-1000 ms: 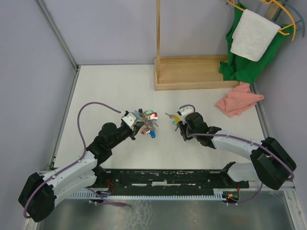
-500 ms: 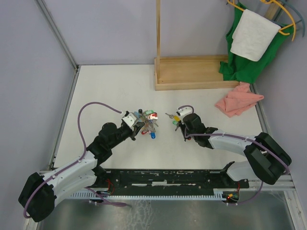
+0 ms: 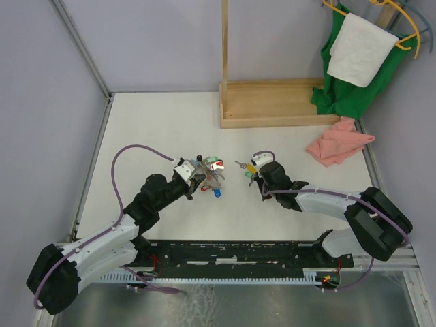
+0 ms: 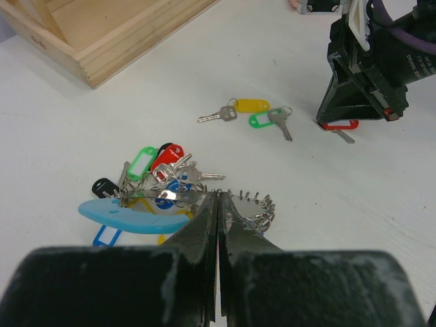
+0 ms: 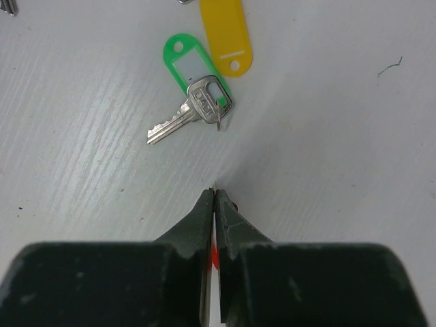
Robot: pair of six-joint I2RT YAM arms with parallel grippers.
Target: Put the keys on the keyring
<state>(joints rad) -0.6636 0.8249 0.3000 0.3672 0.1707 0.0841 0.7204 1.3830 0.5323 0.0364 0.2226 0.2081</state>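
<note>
The keyring [image 4: 129,214] lies left of centre, a light-blue band joined to a grey metal ring [image 4: 255,203], with many coloured tags bunched on it; it also shows in the top view [image 3: 211,176]. My left gripper [image 4: 218,194] is shut on the metal part of the ring. My right gripper [image 5: 214,193] is shut on the red-tagged key [image 4: 340,126], held at the table surface; red shows between its fingers [image 5: 213,257]. A yellow-tagged key [image 4: 238,109] and a green-tagged key [image 5: 194,88] lie loose just ahead of the right gripper.
A wooden stand base [image 3: 272,102] sits at the back. A pink cloth [image 3: 338,142] lies at the right edge. A green cloth and a white towel [image 3: 357,48] hang at the back right. Side walls border the table.
My right gripper has shifted slightly left toward the loose keys. My left gripper and the keyring have shifted only slightly.
</note>
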